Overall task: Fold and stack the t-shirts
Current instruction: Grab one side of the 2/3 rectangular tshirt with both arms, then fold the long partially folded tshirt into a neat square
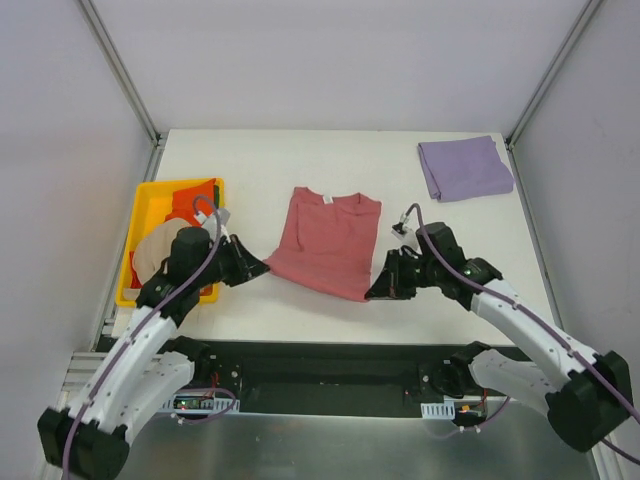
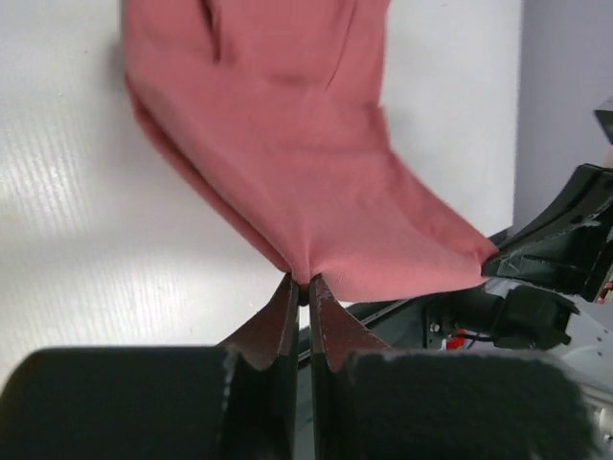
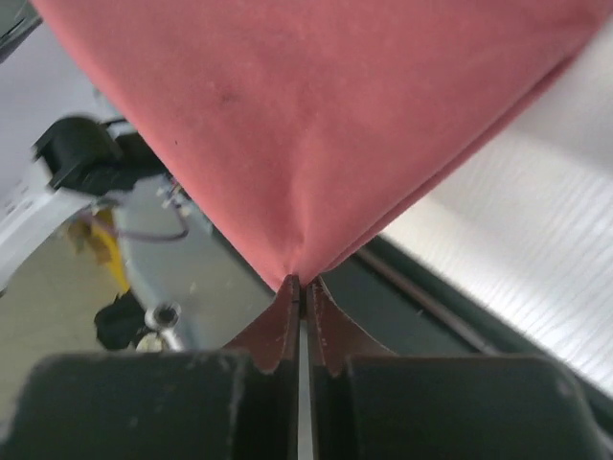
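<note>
The dusty red t-shirt (image 1: 328, 240) lies mid-table, collar toward the back, sleeves folded in. My left gripper (image 1: 262, 268) is shut on its near left corner (image 2: 303, 273). My right gripper (image 1: 372, 294) is shut on its near right corner (image 3: 299, 273). Both corners are lifted well off the table. The lavender purple t-shirt (image 1: 464, 168) lies folded at the back right. Orange (image 1: 192, 196) and beige (image 1: 155, 250) cloth sits in the yellow bin (image 1: 138, 215) at the left. Some dark green cloth shows there too.
The yellow bin stands at the table's left edge beside my left arm. The table's near edge and the black base rail (image 1: 330, 365) lie below both grippers. Grey walls close in the left, right and back.
</note>
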